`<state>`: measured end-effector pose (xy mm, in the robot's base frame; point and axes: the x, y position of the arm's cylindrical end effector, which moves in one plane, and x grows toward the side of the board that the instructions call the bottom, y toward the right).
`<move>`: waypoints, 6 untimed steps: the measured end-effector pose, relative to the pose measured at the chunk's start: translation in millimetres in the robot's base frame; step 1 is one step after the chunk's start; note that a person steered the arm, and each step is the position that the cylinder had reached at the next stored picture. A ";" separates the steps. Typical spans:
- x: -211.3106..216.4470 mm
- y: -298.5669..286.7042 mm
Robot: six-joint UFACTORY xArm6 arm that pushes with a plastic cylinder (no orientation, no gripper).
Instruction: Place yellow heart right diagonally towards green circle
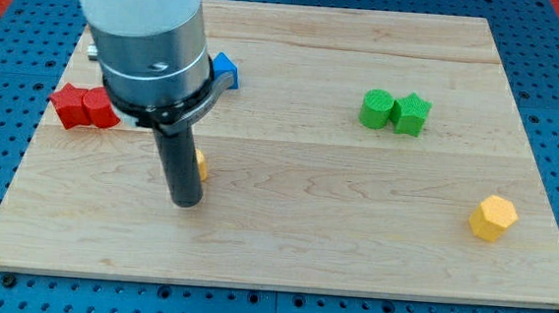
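In the camera view my tip (186, 202) rests on the board (283, 246); there is no pincer to open or close, only a bare rod holding nothing. The yellow heart (200, 164) sits just up-right of the tip, mostly hidden behind the rod. The green circle (376, 109) lies far up-right, touching a green star (412, 113). Best to push from the heart's lower-left, steadily, stopping short of the circle. Bare wood lies between them, with the board's edges well away.

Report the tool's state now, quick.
No jaws to open or close: my tip is a bare rod, holding nothing. It sits against the yellow heart, which is mostly hidden behind it.
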<state>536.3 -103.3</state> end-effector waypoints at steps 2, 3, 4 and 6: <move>12.4 -18.6; 4.0 -1.2; -25.1 -41.8; -54.9 0.4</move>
